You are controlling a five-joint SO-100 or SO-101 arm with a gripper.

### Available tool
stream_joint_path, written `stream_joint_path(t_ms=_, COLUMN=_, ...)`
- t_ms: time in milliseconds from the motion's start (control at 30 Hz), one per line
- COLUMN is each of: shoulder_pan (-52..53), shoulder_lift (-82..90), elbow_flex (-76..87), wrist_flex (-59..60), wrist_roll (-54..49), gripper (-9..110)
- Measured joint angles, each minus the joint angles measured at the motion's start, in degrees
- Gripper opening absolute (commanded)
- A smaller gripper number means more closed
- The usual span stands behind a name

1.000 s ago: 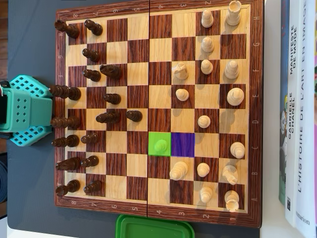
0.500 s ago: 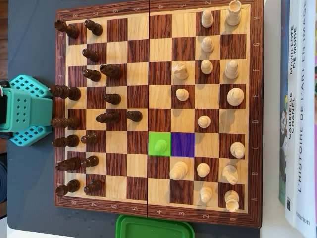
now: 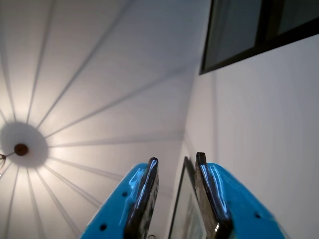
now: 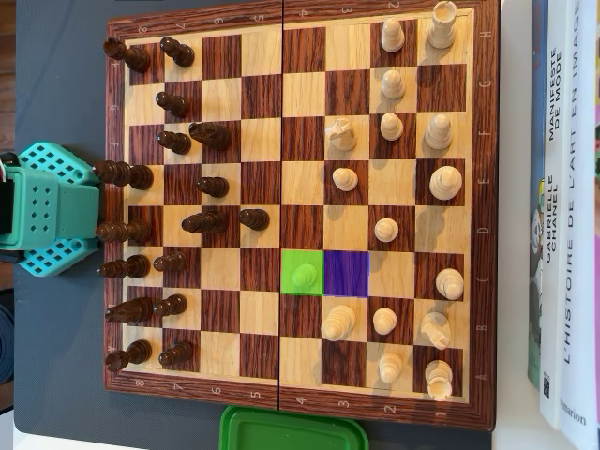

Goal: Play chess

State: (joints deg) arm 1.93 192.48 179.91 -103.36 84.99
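pointing up at the ceiling [image 3: 99,74], gripper [image 3: 177,162] slightly parted, holding nothing. sitting on a green square [image 4: 291,262]: 1 pale pawn [image 4: 304,275].

My gripper [image 3: 177,162] has bright blue fingers with dark inner pads. Overhead, the chessboard [image 4: 298,19] shows dark-brown and pale-wood checks inside a reddish-brown frame. One square [image 4: 292,261] glows lime green, and the one beside it [image 4: 346,274] is violet. Dark brown pieces [image 4: 178,142] face cream pieces [image 4: 392,126]. My base [image 4: 49,208] is teal, the mat [image 4: 56,84] dark grey, and the lid [image 4: 292,430] at the bottom edge green.
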Motion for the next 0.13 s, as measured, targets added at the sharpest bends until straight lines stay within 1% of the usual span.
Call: stream_joint_path(t_ms=133, shoulder_pan=0.0, shoulder_lift=0.0, elbow_flex=0.0, wrist_flex=0.0, wrist_roll=0.0, gripper=12)
